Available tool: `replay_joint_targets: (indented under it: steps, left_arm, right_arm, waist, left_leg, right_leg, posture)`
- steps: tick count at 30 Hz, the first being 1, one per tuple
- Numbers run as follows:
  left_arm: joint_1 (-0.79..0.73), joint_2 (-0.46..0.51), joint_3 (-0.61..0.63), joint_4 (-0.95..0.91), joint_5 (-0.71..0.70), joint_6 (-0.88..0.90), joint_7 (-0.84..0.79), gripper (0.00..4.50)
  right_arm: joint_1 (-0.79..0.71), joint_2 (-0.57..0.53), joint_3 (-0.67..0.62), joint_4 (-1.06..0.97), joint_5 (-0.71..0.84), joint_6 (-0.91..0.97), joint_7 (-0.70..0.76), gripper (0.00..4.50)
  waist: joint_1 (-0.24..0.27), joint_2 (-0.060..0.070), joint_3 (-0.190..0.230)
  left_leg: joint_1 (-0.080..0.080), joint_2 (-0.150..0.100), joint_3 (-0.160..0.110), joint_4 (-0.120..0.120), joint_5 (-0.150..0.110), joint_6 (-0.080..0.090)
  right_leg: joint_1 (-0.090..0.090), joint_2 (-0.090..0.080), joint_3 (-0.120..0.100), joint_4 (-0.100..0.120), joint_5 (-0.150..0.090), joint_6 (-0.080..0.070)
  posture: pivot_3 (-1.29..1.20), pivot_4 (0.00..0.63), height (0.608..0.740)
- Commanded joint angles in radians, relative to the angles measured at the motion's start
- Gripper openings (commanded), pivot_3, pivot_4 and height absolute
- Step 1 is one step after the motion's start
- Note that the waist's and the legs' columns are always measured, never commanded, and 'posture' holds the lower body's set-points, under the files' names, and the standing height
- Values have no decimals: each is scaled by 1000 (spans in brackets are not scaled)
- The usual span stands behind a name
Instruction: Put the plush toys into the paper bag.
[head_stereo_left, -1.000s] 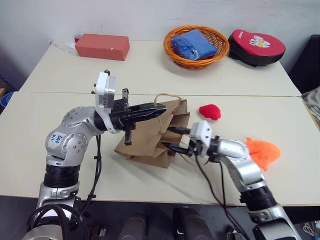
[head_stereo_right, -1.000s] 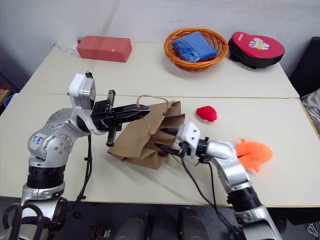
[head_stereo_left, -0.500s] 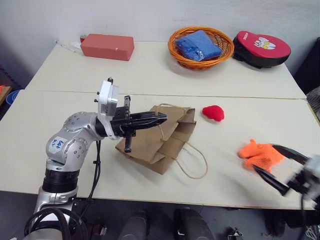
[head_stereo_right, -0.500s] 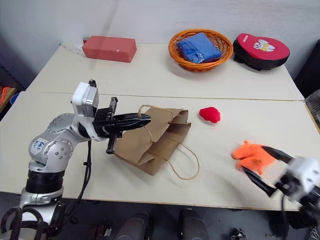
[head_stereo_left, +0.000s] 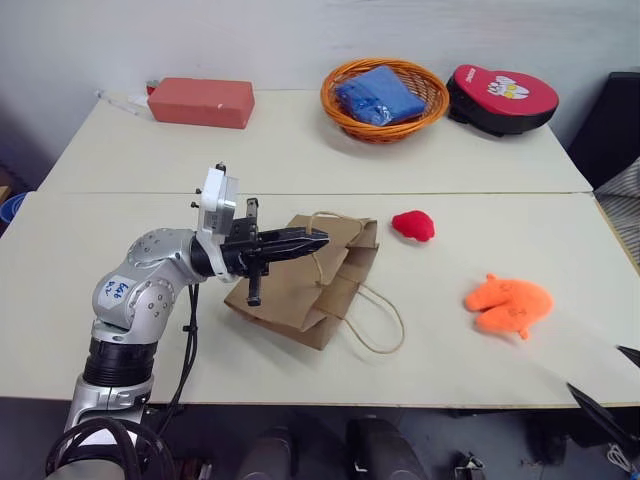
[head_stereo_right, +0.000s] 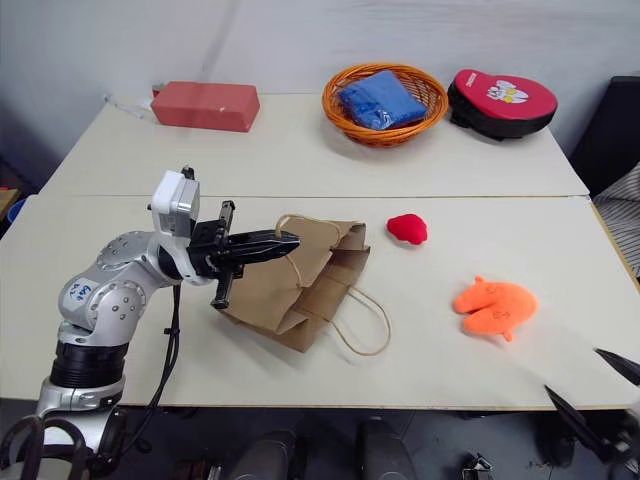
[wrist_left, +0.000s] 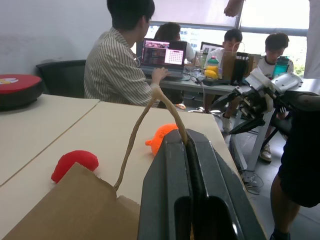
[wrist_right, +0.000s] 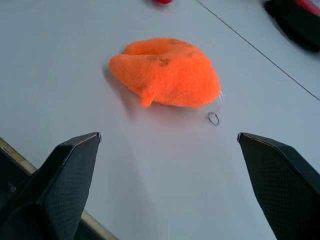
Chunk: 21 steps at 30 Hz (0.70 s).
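Observation:
The brown paper bag lies crumpled at mid-table. My left gripper is shut on one cord handle and holds the loop up off the bag. The other handle lies flat on the table. A small red plush toy rests just right of the bag. Further right lies the orange plush toy. My right gripper is open wide at the table's near right corner. It faces the orange toy from a short distance, with nothing between its fingers.
Along the far edge stand a red block, an orange basket holding a blue cloth bundle, and a red-and-black pad. People sit at desks beyond the table's right end.
My right gripper has pulled away from the bag's mouth, swung right and back to the near right corner, and opened wider. The left gripper keeps the handle; the camera shifted slightly.

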Motion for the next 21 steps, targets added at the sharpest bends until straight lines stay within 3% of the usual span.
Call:
replay_joint_targets:
  steps: [1,8,15,18,21]
  left_arm:
    - [-17,3,15,-30,-5,-9,7,0]
    - [-1,5,24,-60,-17,1,36,0]
    - [12,10,30,-78,-23,8,53,0]
    - [10,10,28,-80,-22,11,56,0]
    - [8,13,27,-80,-20,10,55,0]
  right_arm:
    - [-70,-116,46,100,-146,-75,-27,4462]
    - [-321,-259,258,346,-290,-218,-58,4462]
    - [-585,-273,468,489,-351,-286,-75,4462]
    - [-648,-264,519,511,-343,-308,-72,3876]
    - [-671,-264,547,515,-325,-310,-72,2906]
  waist:
    - [8,0,0]
    - [26,-1,0]
    - [16,-1,1]
    - [7,-1,1]
    - [6,-1,1]
  left_leg:
    - [0,0,0,-1,0,0]
    - [-2,0,-1,-2,1,-1]
    - [-1,1,-1,-1,1,-1]
    - [-1,1,-1,-1,1,-1]
    - [-2,1,-1,-1,1,-1]
  right_leg:
    - [-1,0,0,0,0,0]
    - [-1,0,-2,-2,0,0]
    - [-1,0,-2,-1,0,0]
    - [-1,1,-2,-1,0,0]
    - [-1,1,-2,-1,0,0]
  posture:
    - [0,150,740]
    - [0,150,740]
    - [0,150,740]
    - [0,150,740]
    - [0,150,740]
